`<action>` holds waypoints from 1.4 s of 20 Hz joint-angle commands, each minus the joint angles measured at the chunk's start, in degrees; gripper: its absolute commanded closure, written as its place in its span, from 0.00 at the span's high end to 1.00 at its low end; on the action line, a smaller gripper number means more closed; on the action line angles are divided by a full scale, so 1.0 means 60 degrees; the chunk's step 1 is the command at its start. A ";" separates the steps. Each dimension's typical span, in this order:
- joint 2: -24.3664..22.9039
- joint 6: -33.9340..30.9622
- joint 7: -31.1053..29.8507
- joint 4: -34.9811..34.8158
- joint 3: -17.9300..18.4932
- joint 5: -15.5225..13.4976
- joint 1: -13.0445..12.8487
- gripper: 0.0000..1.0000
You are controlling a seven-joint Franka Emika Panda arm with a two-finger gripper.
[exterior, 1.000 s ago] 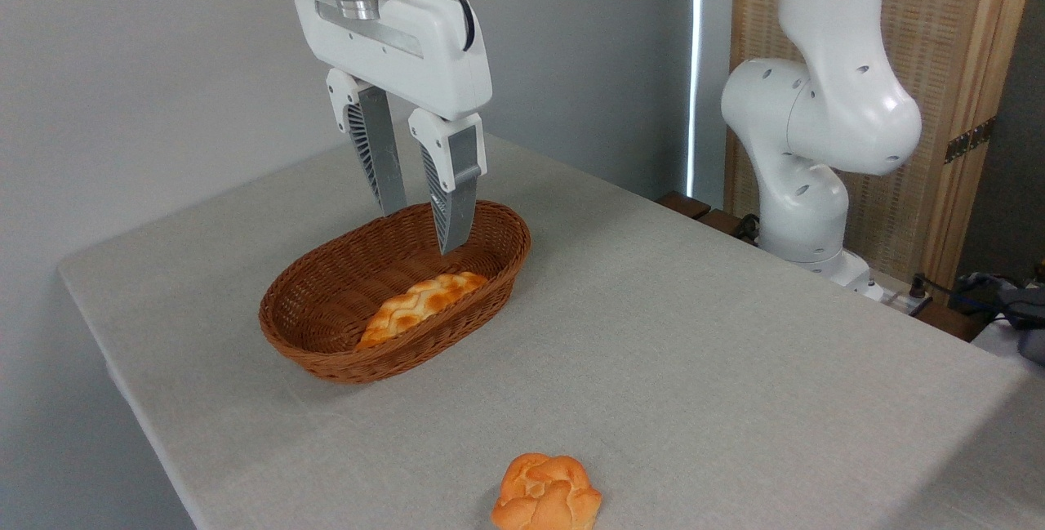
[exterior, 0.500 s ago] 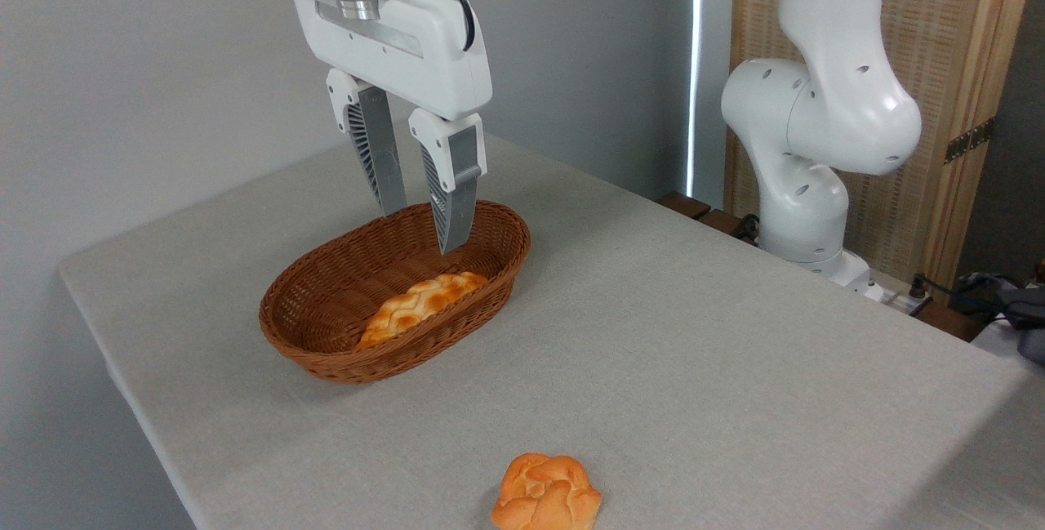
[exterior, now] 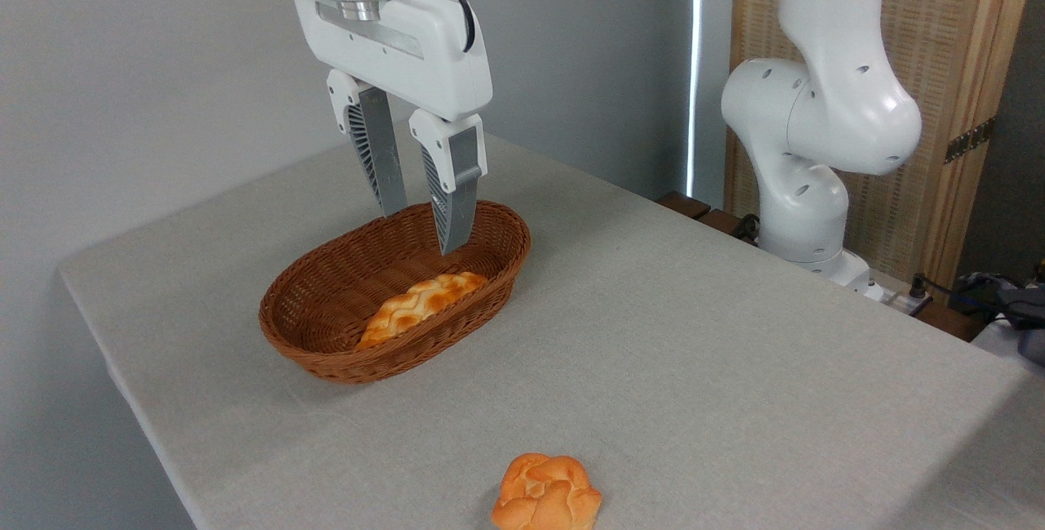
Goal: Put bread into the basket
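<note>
The bread (exterior: pixel 545 493), a small golden-orange bun with a knotted top, lies on the table near the front edge. An oval brown wicker basket (exterior: pixel 326 350) stands to the left of centre, far behind the bun. My gripper (exterior: pixel 420 232) hangs above the basket's rear part, fingers pointing down, open, with nothing between them. It is well away from the bun.
A longer braided loaf (exterior: pixel 418 305) lies inside the basket. The arm's white base (exterior: pixel 808 179) rises at the back right beside a wooden screen. The grey tablecloth (exterior: pixel 694 334) covers the table; the table's left and front edges are close to the basket and bun.
</note>
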 commanded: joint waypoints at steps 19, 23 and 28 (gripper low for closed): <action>-0.0267 0.3198 0.1351 -0.2864 0.1851 0.2235 0.0003 1.00; -0.0003 0.3344 0.1336 -0.3186 0.1867 0.2411 -0.0011 1.00; 0.0012 0.4704 0.1336 -0.4124 0.1808 0.2498 -0.0085 1.00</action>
